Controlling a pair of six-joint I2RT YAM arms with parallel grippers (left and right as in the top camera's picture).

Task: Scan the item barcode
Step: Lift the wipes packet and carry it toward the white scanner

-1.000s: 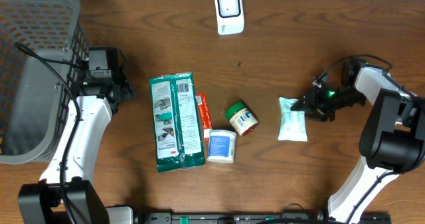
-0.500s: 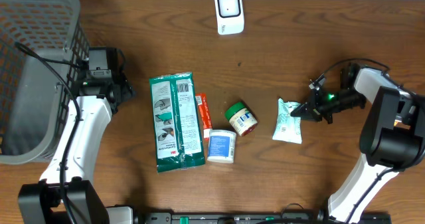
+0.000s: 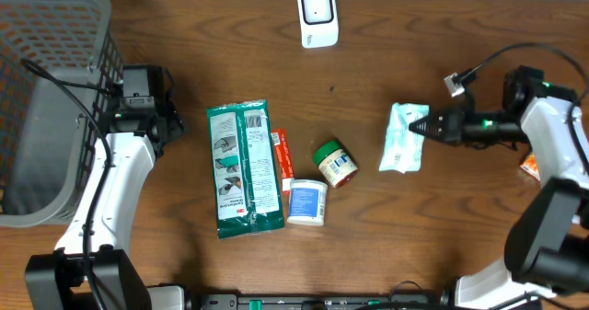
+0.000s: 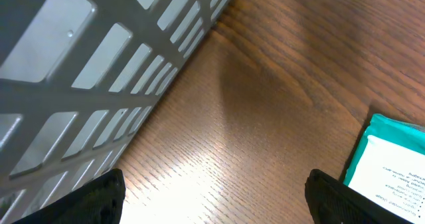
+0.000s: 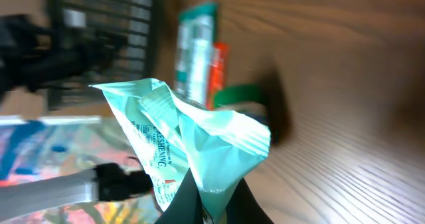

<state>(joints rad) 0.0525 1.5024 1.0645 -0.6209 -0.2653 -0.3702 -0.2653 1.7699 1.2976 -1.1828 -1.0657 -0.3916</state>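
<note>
Right end effector [image 3: 427, 126] is clenched on the edge seam of the mint pouch [image 3: 402, 141], right of the jar [image 3: 334, 163]; it looks light, soft and crinkly, likely to flop, so a seam pinch suits it, barcode face uncovered.

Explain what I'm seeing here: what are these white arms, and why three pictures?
Two robot arms sit at a wooden table. One picture looks down from above; the other two come from cameras on the wrists. The right gripper is shut on a mint-green packet. The left gripper is open, empty, beside a grey basket. Also lying there: a large green pack, an orange tube, a white tub, a green-lidded jar, and a small white device, probably the scanner.
</note>
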